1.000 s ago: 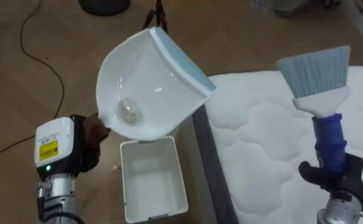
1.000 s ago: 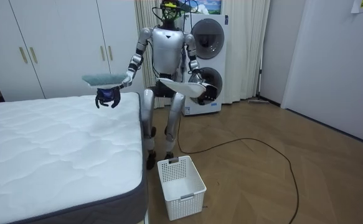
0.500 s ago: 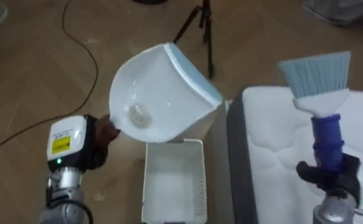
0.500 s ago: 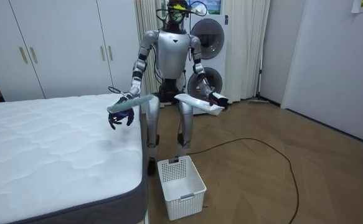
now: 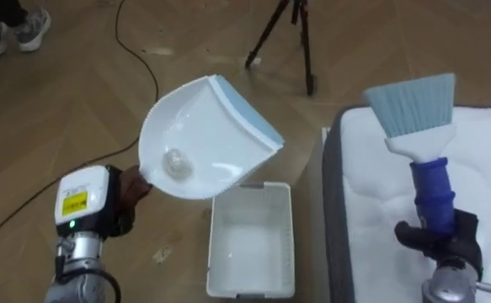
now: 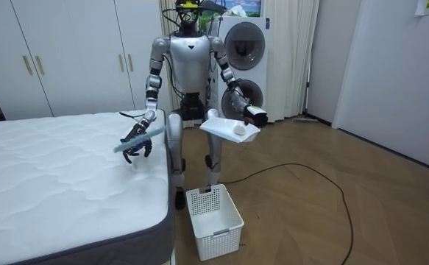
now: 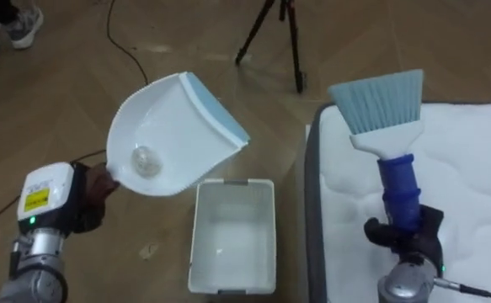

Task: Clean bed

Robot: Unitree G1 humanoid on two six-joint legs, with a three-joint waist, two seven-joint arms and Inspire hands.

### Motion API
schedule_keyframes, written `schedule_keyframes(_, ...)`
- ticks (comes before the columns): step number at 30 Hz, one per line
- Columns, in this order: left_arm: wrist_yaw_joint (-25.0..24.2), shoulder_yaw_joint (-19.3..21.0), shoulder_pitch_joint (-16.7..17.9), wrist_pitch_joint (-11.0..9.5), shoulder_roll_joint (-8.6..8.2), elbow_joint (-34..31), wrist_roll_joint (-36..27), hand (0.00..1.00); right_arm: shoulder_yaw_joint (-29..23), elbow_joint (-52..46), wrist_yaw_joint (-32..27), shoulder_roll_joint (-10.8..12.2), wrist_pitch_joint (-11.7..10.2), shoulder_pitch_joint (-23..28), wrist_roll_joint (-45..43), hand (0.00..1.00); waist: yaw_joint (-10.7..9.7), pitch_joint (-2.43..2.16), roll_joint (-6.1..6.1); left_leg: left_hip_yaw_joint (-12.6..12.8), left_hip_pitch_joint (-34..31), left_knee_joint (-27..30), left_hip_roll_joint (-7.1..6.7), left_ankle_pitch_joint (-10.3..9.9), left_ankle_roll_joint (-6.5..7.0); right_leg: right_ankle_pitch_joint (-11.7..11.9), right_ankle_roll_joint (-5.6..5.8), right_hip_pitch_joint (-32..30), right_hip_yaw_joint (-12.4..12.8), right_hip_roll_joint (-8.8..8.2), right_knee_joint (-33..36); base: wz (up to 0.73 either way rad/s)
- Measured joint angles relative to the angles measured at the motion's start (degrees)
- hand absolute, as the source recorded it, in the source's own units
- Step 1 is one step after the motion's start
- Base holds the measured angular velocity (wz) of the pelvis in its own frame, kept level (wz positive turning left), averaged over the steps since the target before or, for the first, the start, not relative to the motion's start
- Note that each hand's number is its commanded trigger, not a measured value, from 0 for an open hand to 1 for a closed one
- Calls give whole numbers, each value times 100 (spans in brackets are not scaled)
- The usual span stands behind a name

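While the robot stands at the bed [image 6: 52, 177] corner, its left hand [image 5: 127, 189] is clamped on the white dustpan [image 5: 207, 126] handle. Pan is at waist height, tilted, with a small pale crumpled ball [image 5: 175, 162] sitting in its well. White basket [image 6: 225, 230] is on the floor just beside the bed, below and in front of the pan. Right hand [image 5: 440, 236] is wrapped round the blue handle of the brush [image 5: 413, 105], bristles pointing away from the robot, over the mattress edge. Tripod [image 5: 291, 34] is on the floor beyond.
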Motion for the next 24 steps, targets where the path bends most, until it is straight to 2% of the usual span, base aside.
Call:
schedule_keyframes(7,-71,-6,-691,-129,547,374,7,100,-8,197,-37,-89,-172,-189,-108,0,-165,9,202,152,-402,-75,-32,135,43,10,-8,-615,110,-115,256,-6)
schedule_keyframes(9,-137,-40,-770,-115,624,448,11,100,-4,236,-37,-112,-173,-303,-102,0,-164,23,228,238,-438,-76,-34,142,54,10,-7,-718,192,-124,310,-18)
schedule_keyframes(11,-163,-79,-789,-89,643,498,14,100,-3,265,-40,-124,-176,-402,-102,0,-173,43,265,283,-442,-85,-33,142,56,11,-2,-748,241,-123,309,-13)
schedule_keyframes(17,-371,-272,-853,8,678,502,155,100,16,270,-60,-124,-177,-530,-150,0,-200,50,314,291,-678,-26,-21,144,53,4,-1,-1009,235,-128,441,0)
schedule_keyframes(19,-530,-483,-934,64,762,502,260,100,48,300,-64,-125,-177,-608,-157,0,-242,51,313,294,-747,25,-30,145,57,-8,2,-1098,233,-152,528,2)
schedule_keyframes(24,-757,-760,-1113,129,789,502,423,100,76,398,-67,-124,-183,-713,-160,0,-282,62,318,359,-807,46,-44,163,90,-19,11,-1193,249,-204,600,-1)
